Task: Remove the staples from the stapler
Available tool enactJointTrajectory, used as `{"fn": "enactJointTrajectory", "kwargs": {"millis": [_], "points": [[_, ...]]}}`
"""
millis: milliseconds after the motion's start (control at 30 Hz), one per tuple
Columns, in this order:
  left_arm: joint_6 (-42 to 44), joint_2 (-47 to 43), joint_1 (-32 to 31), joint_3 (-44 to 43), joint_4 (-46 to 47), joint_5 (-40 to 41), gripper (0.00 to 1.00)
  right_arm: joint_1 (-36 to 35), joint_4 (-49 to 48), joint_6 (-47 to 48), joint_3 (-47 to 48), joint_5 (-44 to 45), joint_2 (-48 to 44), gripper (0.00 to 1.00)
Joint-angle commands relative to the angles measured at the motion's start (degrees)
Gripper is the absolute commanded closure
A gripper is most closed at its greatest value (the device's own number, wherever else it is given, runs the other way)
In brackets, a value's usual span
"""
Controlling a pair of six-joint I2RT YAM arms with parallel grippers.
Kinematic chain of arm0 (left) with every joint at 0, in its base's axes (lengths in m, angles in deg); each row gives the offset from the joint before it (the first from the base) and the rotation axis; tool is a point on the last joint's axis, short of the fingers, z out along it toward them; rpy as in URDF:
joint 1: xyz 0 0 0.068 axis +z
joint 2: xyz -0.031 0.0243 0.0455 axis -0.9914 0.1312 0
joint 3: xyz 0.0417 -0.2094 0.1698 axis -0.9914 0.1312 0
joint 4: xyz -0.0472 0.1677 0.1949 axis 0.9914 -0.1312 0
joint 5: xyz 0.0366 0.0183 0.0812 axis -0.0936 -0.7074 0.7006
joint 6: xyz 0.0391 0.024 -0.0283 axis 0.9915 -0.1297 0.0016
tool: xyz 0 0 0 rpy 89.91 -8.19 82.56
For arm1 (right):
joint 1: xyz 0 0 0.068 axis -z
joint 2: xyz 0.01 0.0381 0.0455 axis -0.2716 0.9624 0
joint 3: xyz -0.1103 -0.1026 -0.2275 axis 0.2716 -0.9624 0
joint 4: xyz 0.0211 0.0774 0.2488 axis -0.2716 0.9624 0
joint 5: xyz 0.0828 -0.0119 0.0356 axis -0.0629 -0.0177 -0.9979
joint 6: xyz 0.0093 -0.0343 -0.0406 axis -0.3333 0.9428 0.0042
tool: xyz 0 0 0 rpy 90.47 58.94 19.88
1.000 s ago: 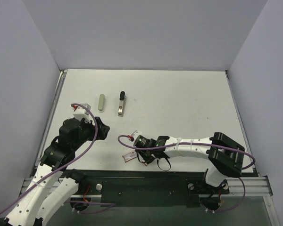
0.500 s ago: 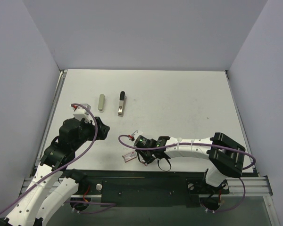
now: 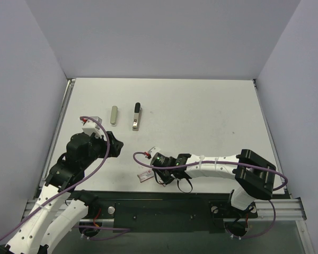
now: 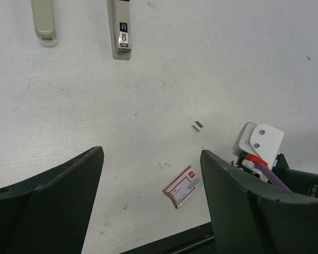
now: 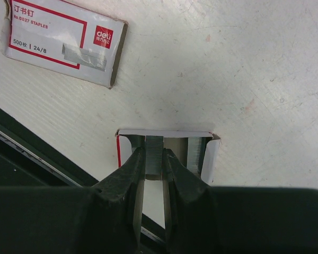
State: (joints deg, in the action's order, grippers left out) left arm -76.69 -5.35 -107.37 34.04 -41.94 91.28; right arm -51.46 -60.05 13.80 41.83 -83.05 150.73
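Note:
The stapler (image 3: pixel 136 116) lies at the far left of the table, its black end pointing away; it also shows in the left wrist view (image 4: pixel 120 29). A tiny loose strip of staples (image 4: pixel 197 125) lies on the table. My right gripper (image 3: pixel 161 179) is low at the near edge. In the right wrist view it (image 5: pixel 153 159) is shut on a strip of staples (image 5: pixel 153 151) inside a small open white tray (image 5: pixel 164 132). A second strip (image 5: pixel 195 154) lies in that tray. My left gripper (image 4: pixel 151 153) hovers open and empty, well short of the stapler.
A beige bar (image 3: pixel 113 115) lies left of the stapler. A red-and-white staple box (image 3: pixel 144 176) lies by the near edge, close to my right gripper, and shows in both wrist views (image 5: pixel 63 39) (image 4: pixel 181 187). The black rail (image 3: pixel 164 203) runs along the table's near edge.

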Motion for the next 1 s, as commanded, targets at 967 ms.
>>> {"fn": "enactJointTrajectory", "kwargs": {"millis": [967], "points": [[-0.4,-0.31,0.38,-0.15,0.74,-0.36,0.16,-1.07,2.59,-0.28,-0.72,2.58,-2.21,0.9]]}}
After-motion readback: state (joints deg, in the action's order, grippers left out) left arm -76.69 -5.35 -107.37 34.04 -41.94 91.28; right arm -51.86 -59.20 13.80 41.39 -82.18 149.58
